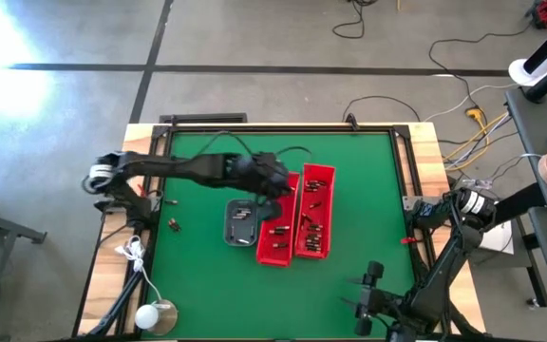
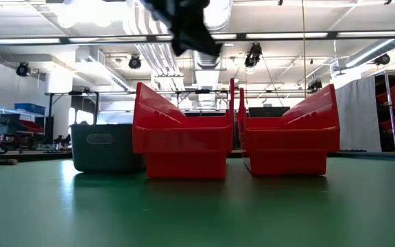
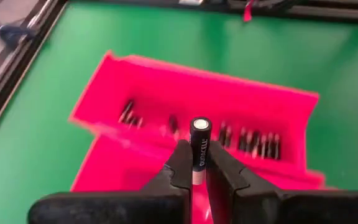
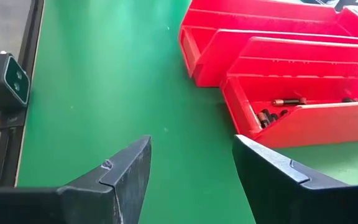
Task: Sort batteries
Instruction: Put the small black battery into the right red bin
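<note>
My left gripper (image 3: 196, 169) is shut on one battery (image 3: 200, 140), black with a silvery end cap. It hangs over the left red bin (image 1: 275, 237), beside the grey tray (image 1: 240, 224). In the low view it shows high above the bins as my left gripper (image 2: 192, 31). More batteries (image 3: 253, 143) lie on the bottom of the right red bin (image 1: 314, 214), and others (image 4: 272, 114) show in the right wrist view. Two loose batteries (image 1: 172, 225) lie on the green mat. My right gripper (image 4: 191, 168) stands open over the mat near the table's front right corner, with nothing between its fingers. My left gripper pinches the battery's lower half (image 3: 197, 171) between its two fingertips. The battery lies along the fingers, and its capped end (image 3: 200, 125) sticks out past their tips. It is lifted clear, above the red bins, with the fingers slanting downward from the table's left.
The grey tray (image 2: 105, 147) and both red bins (image 2: 184, 140) (image 2: 290, 137) stand side by side mid-table. Bare green mat (image 1: 216, 294) lies toward the near edge. A black frame (image 1: 283, 130) borders the mat. A white round object (image 1: 150, 316) sits at the front left corner.
</note>
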Tool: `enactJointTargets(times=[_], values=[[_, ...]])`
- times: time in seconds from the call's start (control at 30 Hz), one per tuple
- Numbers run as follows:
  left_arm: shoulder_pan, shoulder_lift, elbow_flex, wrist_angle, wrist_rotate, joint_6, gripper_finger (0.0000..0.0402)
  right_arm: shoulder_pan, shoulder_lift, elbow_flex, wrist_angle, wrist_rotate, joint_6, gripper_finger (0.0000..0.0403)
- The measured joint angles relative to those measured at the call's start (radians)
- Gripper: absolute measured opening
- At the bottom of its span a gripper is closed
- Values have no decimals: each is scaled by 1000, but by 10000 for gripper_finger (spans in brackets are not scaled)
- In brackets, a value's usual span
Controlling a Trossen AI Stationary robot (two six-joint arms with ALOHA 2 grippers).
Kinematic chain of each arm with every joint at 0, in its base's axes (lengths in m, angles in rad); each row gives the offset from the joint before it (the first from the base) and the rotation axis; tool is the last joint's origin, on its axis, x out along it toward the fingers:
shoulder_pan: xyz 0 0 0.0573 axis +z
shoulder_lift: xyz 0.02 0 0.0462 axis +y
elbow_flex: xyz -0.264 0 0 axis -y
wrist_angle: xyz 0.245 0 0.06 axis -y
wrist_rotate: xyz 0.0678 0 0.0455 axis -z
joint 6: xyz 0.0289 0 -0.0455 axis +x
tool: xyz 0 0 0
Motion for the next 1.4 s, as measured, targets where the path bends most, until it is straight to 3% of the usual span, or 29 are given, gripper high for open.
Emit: enactJointTargets(times=[0.13, 0.23, 0.53, 0.9, 1.17, 1.4], values=[[-32, 130, 150, -7, 53, -2, 2, 3, 0, 0, 1, -29, 4, 219], [-37, 219, 256, -120, 62, -14, 2, 5, 0, -1, 2, -59, 33, 219], [-62, 438, 477, -184, 46, -9, 2, 24, 0, -9, 4, -97, 68, 219], [-84, 700, 759, -392, 43, 10, 2, 51, 0, -16, 5, -104, 114, 219], [-89, 791, 842, -440, 46, -7, 2, 60, 0, -17, 6, -104, 114, 219], [-92, 812, 834, -445, 37, -7, 2, 61, 0, -24, 6, -104, 125, 219]])
